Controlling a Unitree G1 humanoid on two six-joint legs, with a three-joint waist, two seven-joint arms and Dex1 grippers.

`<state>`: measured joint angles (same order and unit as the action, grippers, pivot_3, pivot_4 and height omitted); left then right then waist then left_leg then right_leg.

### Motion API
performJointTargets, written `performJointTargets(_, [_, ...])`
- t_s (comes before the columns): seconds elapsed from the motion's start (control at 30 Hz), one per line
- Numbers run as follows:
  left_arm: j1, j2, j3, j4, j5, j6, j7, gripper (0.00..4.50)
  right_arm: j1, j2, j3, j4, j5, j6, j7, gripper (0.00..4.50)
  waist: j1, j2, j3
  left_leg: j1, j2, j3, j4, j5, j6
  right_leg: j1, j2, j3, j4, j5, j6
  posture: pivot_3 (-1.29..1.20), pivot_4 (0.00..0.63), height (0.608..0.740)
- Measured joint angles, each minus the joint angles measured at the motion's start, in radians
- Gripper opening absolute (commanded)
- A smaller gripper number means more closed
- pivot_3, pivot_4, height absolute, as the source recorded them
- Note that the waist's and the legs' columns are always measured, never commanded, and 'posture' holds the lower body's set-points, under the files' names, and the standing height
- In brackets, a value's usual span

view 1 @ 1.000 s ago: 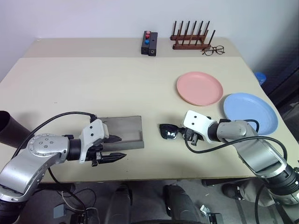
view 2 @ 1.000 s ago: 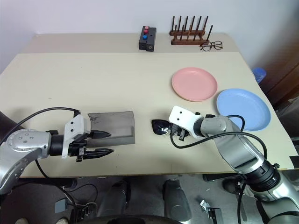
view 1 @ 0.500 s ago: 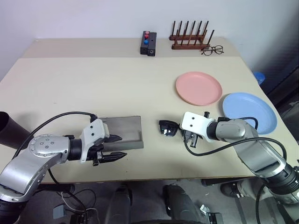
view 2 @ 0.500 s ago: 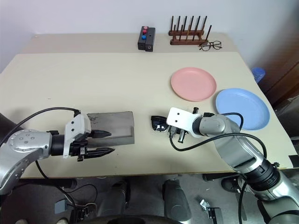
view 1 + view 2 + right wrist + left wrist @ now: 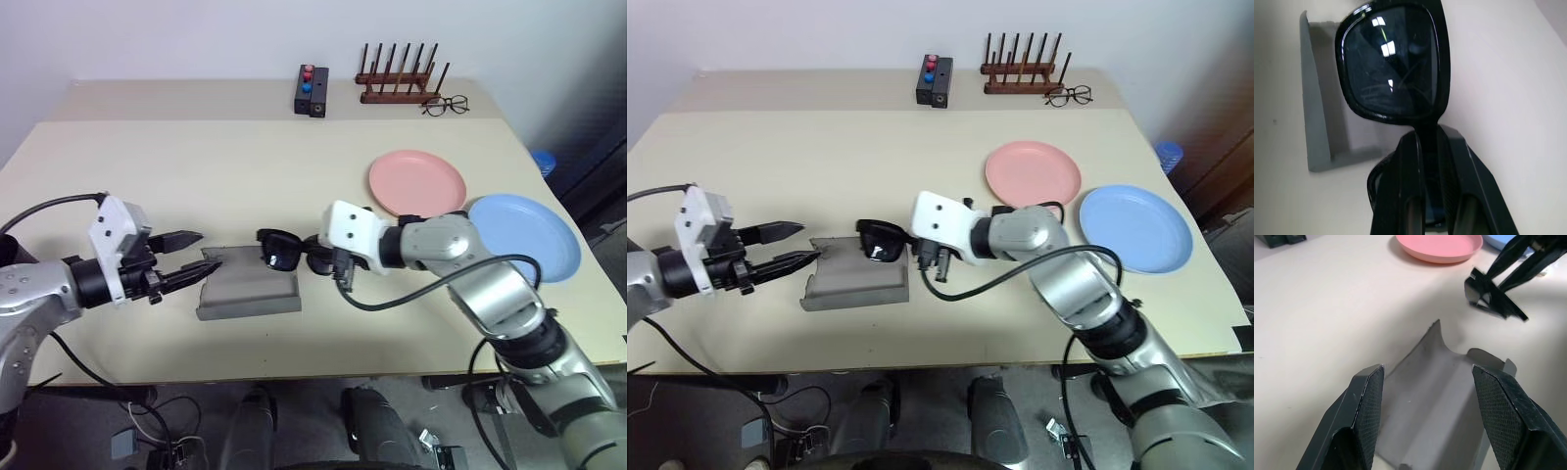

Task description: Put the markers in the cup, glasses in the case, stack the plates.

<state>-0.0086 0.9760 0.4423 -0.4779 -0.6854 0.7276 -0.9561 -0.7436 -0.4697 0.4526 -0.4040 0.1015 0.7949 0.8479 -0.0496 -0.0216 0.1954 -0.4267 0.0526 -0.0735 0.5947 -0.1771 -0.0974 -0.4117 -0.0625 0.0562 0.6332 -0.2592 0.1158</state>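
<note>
While the right gripper (image 5: 312, 257) stays clamped on the sunglasses (image 5: 279, 249), they hang just above the far right edge of the open grey case (image 5: 250, 287). Frame and case both run left to right. Left gripper (image 5: 196, 253), fingers apart and empty, stands beside the case's left end.

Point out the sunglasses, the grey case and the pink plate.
sunglasses (image 5: 281, 251): left eye view, on a dark lens.
grey case (image 5: 253, 291): left eye view, on its open inner floor.
pink plate (image 5: 417, 184): left eye view, on its centre.
</note>
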Motion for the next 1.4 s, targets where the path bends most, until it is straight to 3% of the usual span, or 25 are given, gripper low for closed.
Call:
performJointTargets(0.33, [0.161,0.122,0.115,-0.005,0.013,0.028,-0.117,2.94,-0.048,0.175,0.087,0.136,-0.003,0.003,-0.037,0.02,0.003,0.000,0.000,0.000,0.000,0.001,-0.002,0.000,0.000,-0.002,0.000,0.000,0.000,0.000,0.000,0.00,0.150,0.738])
performJointTargets(0.5, [0.243,0.132,0.146,-0.018,0.045,0.029,-0.161,2.94,-0.054,0.211,0.116,0.158,-0.012,0.022,-0.058,0.02,0.004,0.000,0.000,0.000,0.000,0.001,-0.002,0.000,0.000,-0.002,0.000,0.000,0.000,0.000,-0.001,0.00,0.150,0.738])
performJointTargets(1.13, [0.248,0.124,0.130,-0.027,0.087,0.005,-0.159,2.94,-0.058,0.101,0.170,0.157,-0.067,0.034,-0.015,0.02,0.004,0.000,0.000,-0.001,0.000,0.002,-0.003,0.000,0.000,-0.003,-0.001,0.000,0.000,-0.001,-0.001,0.00,0.150,0.738])
performJointTargets(1.37, [0.239,0.123,0.121,-0.027,0.088,0.001,-0.151,2.94,-0.058,0.121,0.149,0.162,-0.047,0.037,-0.014,3.07,0.003,0.000,0.000,-0.001,0.000,0.002,-0.003,0.000,0.000,-0.003,0.000,0.000,0.000,-0.001,-0.001,0.00,0.150,0.738])
performJointTargets(1.4, [0.239,0.123,0.121,-0.027,0.088,0.000,-0.149,2.94,-0.058,0.126,0.133,0.162,-0.036,0.037,-0.012,3.07,0.003,0.000,0.000,-0.001,0.000,0.002,-0.003,0.000,0.000,-0.003,0.000,0.000,0.000,-0.001,-0.001,0.00,0.150,0.738])
